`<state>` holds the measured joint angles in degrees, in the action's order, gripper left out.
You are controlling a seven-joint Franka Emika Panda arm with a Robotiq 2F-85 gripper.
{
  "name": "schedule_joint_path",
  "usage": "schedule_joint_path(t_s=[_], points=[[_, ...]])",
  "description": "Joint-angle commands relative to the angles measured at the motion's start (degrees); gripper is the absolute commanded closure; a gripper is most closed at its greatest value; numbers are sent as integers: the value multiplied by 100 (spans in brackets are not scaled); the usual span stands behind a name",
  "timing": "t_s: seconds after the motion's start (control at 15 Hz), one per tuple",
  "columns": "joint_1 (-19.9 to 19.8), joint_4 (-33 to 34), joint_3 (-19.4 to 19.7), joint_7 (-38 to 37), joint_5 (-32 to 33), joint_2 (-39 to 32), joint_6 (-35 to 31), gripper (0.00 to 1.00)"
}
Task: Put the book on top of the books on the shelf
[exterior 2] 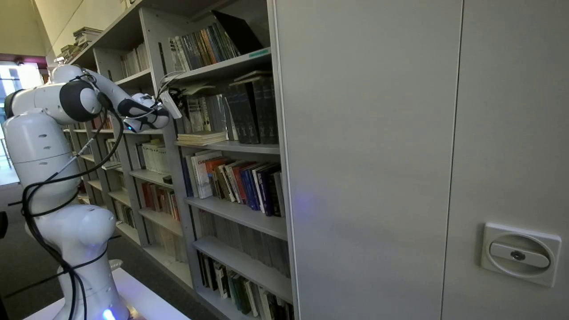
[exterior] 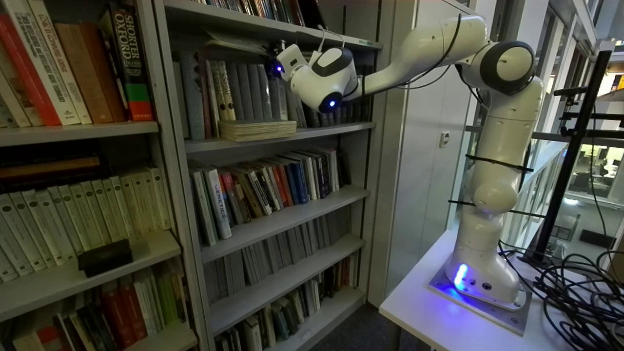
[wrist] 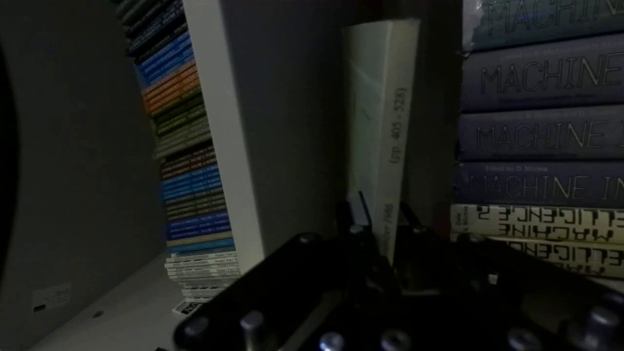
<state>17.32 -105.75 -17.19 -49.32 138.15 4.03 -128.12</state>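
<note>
The book (wrist: pixel 380 122) is pinched by the gripper (wrist: pixel 382 214) over the upright books (exterior: pixel 243 92)! The shelf (exterior: pixel 336 129) is lined with these, a pile (exterior: pixel 261 131) laid in front.

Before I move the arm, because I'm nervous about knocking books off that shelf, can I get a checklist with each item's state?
1. Gripper closed on the held book: ok, as the wrist view shows.
2. Held book higher than the row of upright books: ok, the sideways wrist view shows it between their tops and the board overhead.
3. Held book resting on the row, for release: not ok, a dark gap separates them.
4. Held book clear of the board overhead: cannot tell, the far side is hidden.
5. Pale flat stack on the shelf clear of the gripper: ok, lower in both exterior views.
</note>
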Motion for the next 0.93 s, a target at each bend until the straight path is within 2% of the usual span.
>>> schedule_joint_path(t_s=[0.0, 0.47, 0.53, 0.87], points=[[18, 37, 11, 28, -33, -26, -25, 89], [18, -14, 5, 28, -45, -65, -30, 89], [18, -14, 5, 28, -45, -65, -30, 97], [-53, 405, 82, 118, 242, -223, -276, 97]])
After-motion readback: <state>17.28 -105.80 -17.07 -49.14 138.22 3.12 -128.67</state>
